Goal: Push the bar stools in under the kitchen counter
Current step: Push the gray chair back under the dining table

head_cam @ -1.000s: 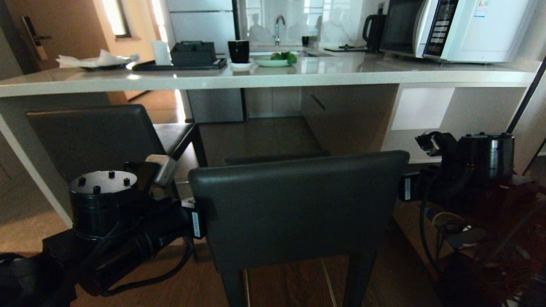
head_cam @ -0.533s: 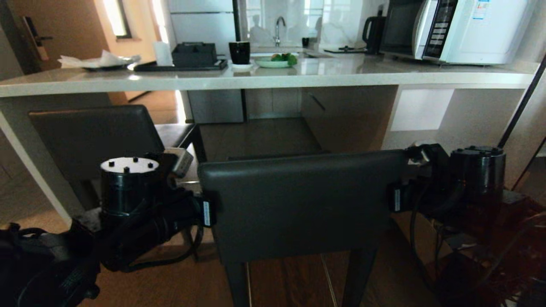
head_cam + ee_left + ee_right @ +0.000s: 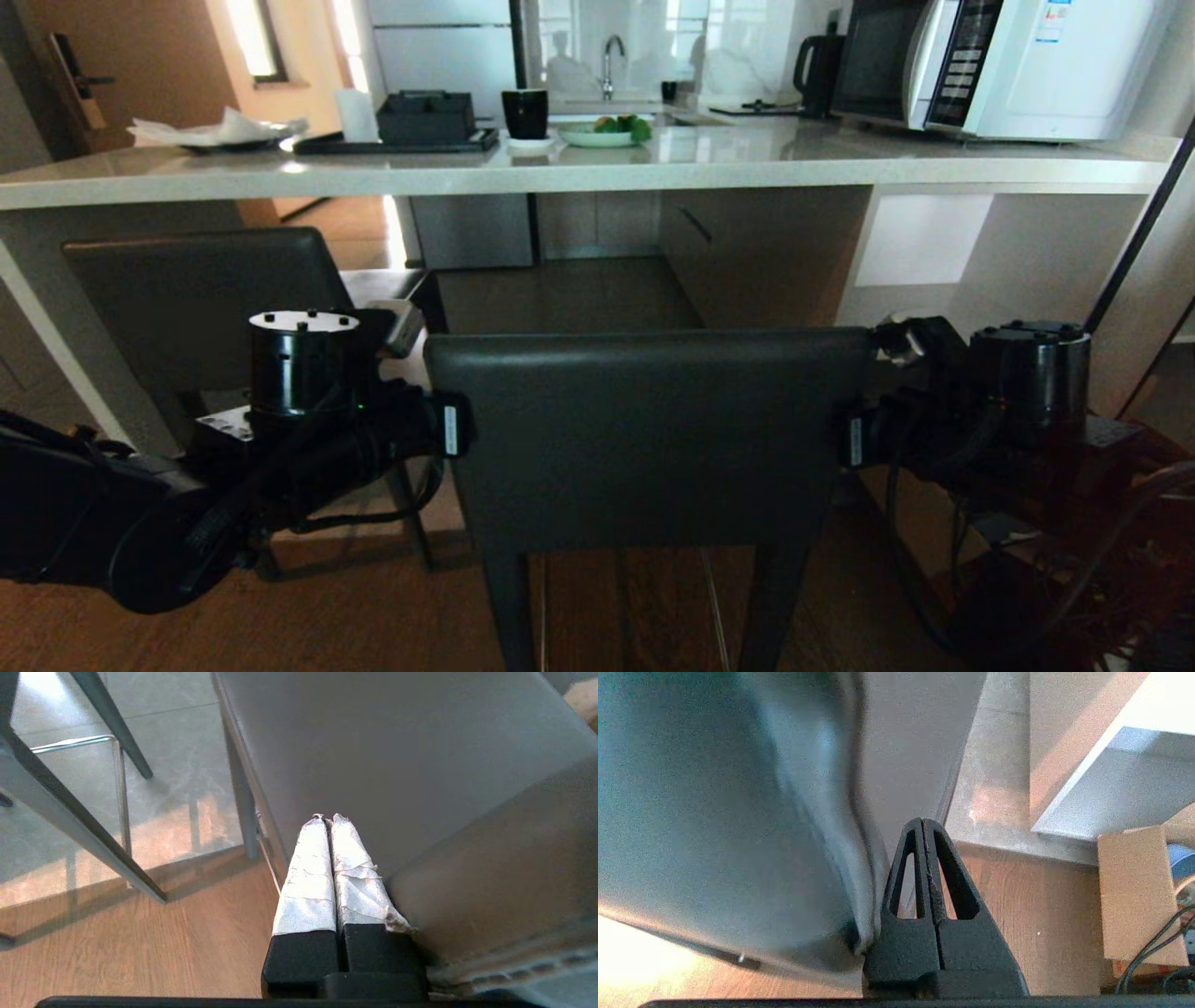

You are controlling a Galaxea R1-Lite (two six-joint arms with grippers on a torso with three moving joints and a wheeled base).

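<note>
Dark leather stool [image 3: 644, 439] flanked by both hands, short of the pale stone table [image 3: 579, 173].

Dark padded backrest of the near stool fills the middle of the head view, its legs on the wood floor [image 3: 373, 616], its seat not yet under the slab; the left hand [image 3: 327, 821] lies along the backrest's left edge, its taped fingers [image 3: 308, 872] pressed tight together and holding nothing; the right hand [image 3: 923, 823] sits against the right edge, its black fingers likewise closed on nothing; the second stool [image 3: 201, 299] stands to the left, nearer the table, its seat partly beneath the top; on the table sit a black tray [image 3: 392, 142], a dark cup [image 3: 524, 112], a plate of greens [image 3: 602, 133] and a microwave [image 3: 999, 61] at the right; a white shelf panel [image 3: 924, 238] shows beneath.
</note>
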